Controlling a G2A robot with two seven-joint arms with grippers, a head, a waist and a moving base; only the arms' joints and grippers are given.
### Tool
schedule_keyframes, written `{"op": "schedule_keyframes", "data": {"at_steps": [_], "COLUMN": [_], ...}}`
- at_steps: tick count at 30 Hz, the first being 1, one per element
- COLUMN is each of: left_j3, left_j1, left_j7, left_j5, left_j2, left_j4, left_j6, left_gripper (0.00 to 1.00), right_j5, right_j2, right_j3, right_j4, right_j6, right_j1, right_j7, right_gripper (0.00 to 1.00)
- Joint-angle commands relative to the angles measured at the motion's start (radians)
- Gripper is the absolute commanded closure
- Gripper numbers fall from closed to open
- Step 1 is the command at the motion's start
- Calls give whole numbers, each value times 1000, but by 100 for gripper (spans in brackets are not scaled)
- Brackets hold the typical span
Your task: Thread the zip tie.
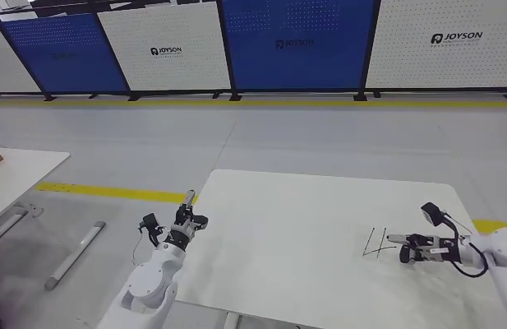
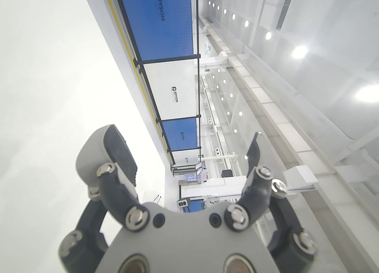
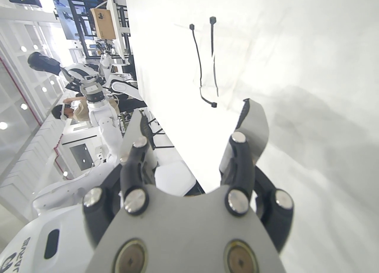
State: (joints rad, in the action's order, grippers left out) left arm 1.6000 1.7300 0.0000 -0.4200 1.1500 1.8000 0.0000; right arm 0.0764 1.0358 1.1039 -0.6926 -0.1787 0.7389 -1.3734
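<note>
- While the 2 claws both stand spread wide and empty, thin black zip ties lie loose and flat on the white table, toward its right end.
- Right claw: over the table, just beside the ties.
- Left claw: at the table's left edge, well apart from the ties.

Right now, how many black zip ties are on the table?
3 zip ties on the table by the right end effector: two side by side, a third at their tails. Glare may hide more.
</note>
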Motion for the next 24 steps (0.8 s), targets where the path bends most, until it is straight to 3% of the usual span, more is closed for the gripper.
{"op": "schedule_keyframes", "data": {"at_steps": [1, 2, 3, 24], "left_j3": [0, 0, 0, 0], "left_j1": [0, 0, 0, 0], "left_j7": [0, 0, 0, 0], "left_j5": [0, 0, 0, 0], "left_j2": [0, 0, 0, 0], "left_j4": [0, 0, 0, 0], "left_j6": [0, 0, 0, 0], "left_gripper": [0, 0, 0, 0], "right_j5": [4, 2, 1, 17], "right_j2": [4, 6, 9, 47], "right_j3": [-9, -15, -20, -81], "right_j4": [18, 25, 32, 181], "right_j6": [0, 0, 1, -22], "right_j1": [-9, -13, -17, -92], "right_j7": [-7, -7, -5, 3], "right_gripper": [44, 45, 52, 71]}}
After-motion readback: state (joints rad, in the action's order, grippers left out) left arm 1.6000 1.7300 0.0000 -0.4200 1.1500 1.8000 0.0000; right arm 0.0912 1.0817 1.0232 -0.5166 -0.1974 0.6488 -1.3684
